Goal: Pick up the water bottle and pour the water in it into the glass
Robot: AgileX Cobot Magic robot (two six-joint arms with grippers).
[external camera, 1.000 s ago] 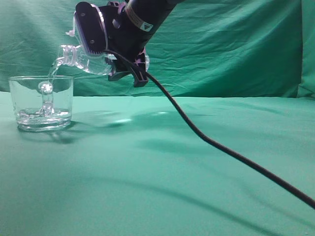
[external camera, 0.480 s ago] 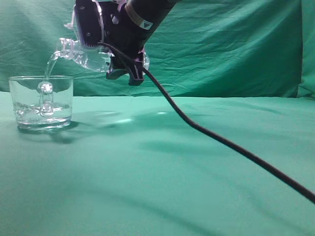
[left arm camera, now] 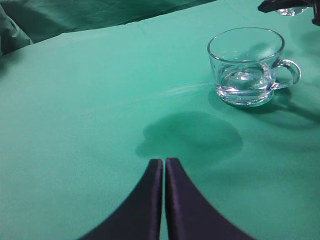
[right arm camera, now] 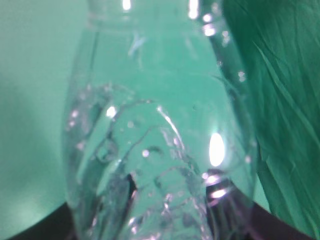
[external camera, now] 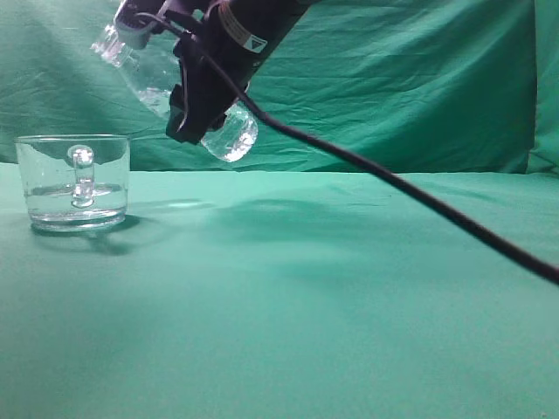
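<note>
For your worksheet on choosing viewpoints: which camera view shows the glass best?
The left wrist view: the glass shows whole, with rim, handle and water inside. The exterior view shows it side-on at the left edge. The right wrist view shows none of it.

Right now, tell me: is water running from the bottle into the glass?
No. In the exterior view the water bottle is tipped with its neck raised up and left, and no stream joins it to the glass.
</note>
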